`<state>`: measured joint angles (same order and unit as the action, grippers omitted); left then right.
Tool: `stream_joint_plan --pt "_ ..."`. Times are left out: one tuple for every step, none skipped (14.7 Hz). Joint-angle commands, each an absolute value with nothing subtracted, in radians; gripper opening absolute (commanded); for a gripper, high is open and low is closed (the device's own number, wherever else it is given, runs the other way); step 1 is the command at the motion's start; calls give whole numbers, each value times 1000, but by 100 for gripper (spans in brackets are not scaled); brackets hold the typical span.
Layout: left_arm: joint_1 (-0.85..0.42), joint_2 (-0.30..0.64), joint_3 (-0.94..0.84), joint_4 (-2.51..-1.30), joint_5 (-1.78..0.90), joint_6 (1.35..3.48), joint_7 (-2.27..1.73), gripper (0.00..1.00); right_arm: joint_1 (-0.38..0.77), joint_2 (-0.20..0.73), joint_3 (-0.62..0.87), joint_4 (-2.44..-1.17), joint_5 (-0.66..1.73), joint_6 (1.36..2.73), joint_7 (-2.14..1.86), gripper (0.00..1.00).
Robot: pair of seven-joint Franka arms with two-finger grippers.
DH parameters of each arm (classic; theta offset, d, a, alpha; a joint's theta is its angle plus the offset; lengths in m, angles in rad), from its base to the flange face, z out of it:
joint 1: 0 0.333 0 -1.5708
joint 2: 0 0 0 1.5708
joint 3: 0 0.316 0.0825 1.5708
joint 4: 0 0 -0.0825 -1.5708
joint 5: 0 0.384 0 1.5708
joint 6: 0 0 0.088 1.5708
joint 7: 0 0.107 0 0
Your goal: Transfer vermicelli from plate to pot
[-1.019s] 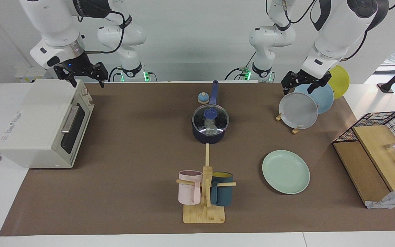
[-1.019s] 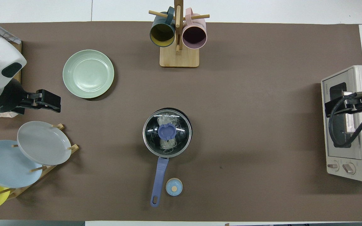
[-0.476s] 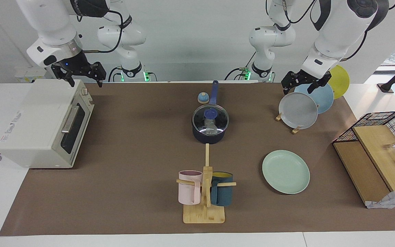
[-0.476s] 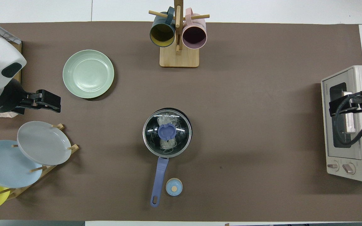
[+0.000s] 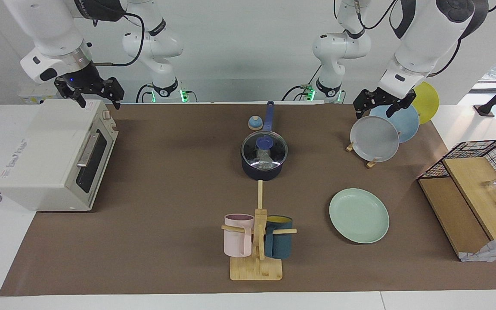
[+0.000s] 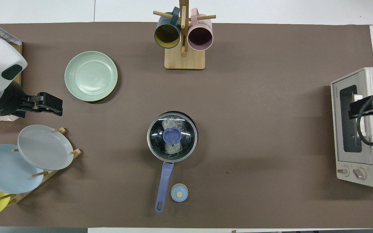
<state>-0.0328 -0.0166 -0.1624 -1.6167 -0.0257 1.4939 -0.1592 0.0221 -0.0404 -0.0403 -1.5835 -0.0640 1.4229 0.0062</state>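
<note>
The dark navy pot (image 5: 263,168) stands mid-table under a glass lid (image 6: 172,136) with a blue knob, its long blue handle (image 6: 164,186) pointing toward the robots. The whitish vermicelli (image 6: 172,148) lies inside the pot, seen through the lid. The mint-green plate (image 5: 359,215) sits bare, farther from the robots than the pot, toward the left arm's end. My left gripper (image 5: 374,113) hangs open and empty over the plate rack. My right gripper (image 5: 98,104) is open and empty, raised over the toaster oven.
A white toaster oven (image 5: 50,155) stands at the right arm's end. A wooden mug tree (image 5: 256,262) holds a pink and a teal mug. A rack (image 6: 45,174) carries grey, blue and yellow plates. A small blue bell (image 5: 254,123) sits beside the pot handle. A wire basket (image 5: 485,148) holds wooden boards.
My right gripper has shifted slightly toward the right arm's end, over the toaster oven. The left arm, pot and plate have not moved.
</note>
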Motion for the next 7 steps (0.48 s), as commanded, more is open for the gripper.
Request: stream_joint_plan --pt "-29 -35 -161 -1631 -37 1491 -163 100 17 -35 -32 -1562 -40 1416 -9 100" --pt "-28 -35 -161 -1631 -37 1491 -163 100 20 -34 -32 -1559 -37 1416 -11 100" --pt "-29 -35 -161 -1631 -37 1491 -163 100 15 -34 -31 -1560 -2 1416 -5 100" --pt "-29 -35 -161 -1631 -37 1491 -163 100 6 -34 -35 -1559 50 1422 -12 100" --pt "-28 -35 -161 -1631 -37 1491 -163 100 8 -34 -35 -1557 49 1424 -12 100" --pt "-29 -35 -161 -1631 -37 1491 -163 100 12 -34 -34 -1555 41 1417 -11 100" --pt "-28 -35 -161 -1631 -37 1491 -163 100 15 -34 -34 -1552 38 1414 -12 100"
